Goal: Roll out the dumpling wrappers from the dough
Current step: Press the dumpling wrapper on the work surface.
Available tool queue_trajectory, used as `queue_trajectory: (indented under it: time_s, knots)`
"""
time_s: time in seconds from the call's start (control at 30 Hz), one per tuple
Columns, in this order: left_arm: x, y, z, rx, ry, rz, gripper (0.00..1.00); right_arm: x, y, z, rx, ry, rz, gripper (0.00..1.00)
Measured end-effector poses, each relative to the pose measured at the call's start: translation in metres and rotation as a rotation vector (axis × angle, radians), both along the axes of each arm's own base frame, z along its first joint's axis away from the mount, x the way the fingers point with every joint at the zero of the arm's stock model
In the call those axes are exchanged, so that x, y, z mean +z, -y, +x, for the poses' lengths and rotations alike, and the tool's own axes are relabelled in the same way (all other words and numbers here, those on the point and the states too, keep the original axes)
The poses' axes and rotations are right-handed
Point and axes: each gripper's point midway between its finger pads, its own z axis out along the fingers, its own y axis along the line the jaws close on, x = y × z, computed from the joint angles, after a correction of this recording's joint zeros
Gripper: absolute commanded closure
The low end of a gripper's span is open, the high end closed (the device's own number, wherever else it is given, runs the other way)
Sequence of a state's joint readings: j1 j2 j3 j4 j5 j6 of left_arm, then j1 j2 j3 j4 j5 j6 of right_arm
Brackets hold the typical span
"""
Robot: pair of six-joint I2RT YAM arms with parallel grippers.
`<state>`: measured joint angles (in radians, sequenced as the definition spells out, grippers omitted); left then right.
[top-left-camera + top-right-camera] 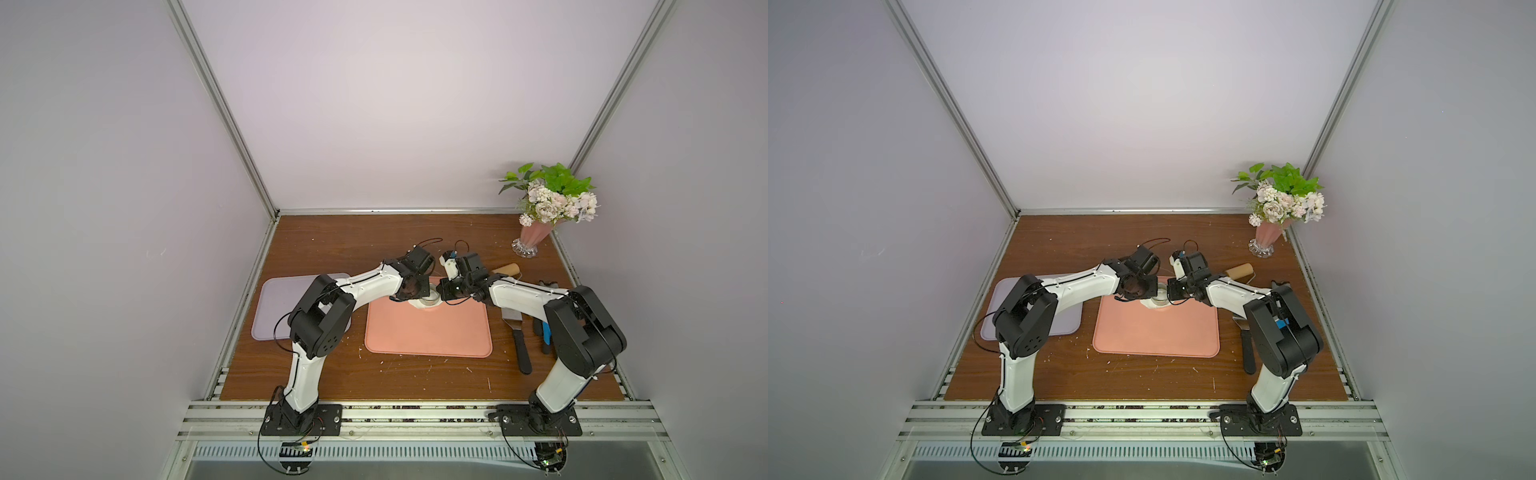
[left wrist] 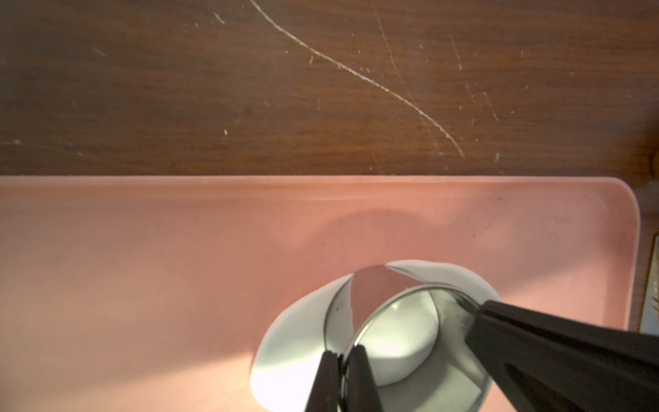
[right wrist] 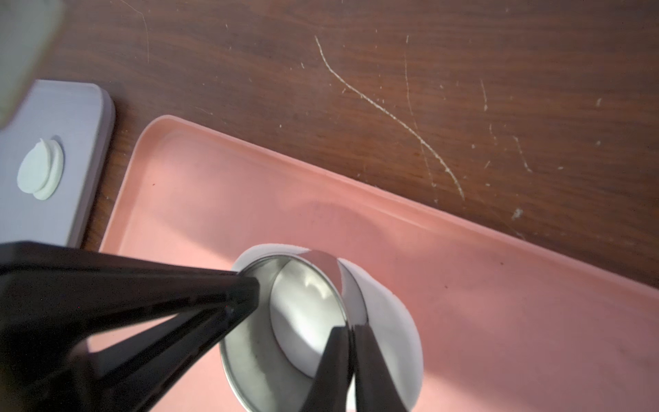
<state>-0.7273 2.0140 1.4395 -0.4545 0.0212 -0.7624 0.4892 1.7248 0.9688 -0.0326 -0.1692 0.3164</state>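
Just below centre in both top views, the thin white dough sheet (image 1: 419,306) lies on the flat pink tray (image 1: 428,332) under the round steel ring cutter (image 2: 460,374), whose wall the left gripper (image 2: 344,351) and right gripper (image 3: 350,328) each pinch from above. Stacked white dumpling wrappers (image 3: 41,169) rest on the lilac tray (image 3: 82,117).

No text, label, brand, number or sign can be read in any of the views.
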Motion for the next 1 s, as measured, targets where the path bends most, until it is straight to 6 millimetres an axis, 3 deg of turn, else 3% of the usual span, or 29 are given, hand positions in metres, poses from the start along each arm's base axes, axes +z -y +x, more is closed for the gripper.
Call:
queue_trajectory:
  time_s: [0.43,0.57,0.73,0.87,1.0]
  knots:
    - [0.0,0.0,0.0,-0.011,-0.001,0.008,1.0,0.008,0.012,0.002,-0.026,-0.023,-0.011,0.71]
    - [-0.003,-0.007,-0.003,-0.006,-0.016,0.046,1.0,0.016,0.033,0.006,-0.081,-0.002,-0.015,0.71]
    - [-0.004,-0.009,-0.003,-0.004,-0.017,0.057,1.0,0.001,0.058,-0.003,-0.137,-0.035,-0.019,0.68]
    - [-0.003,-0.009,-0.003,-0.006,-0.018,0.058,1.0,-0.015,0.064,-0.017,-0.145,-0.074,-0.018,0.65]
    - [-0.003,-0.009,-0.003,-0.007,-0.021,0.06,1.0,-0.005,0.06,-0.022,-0.141,-0.047,0.032,0.64]
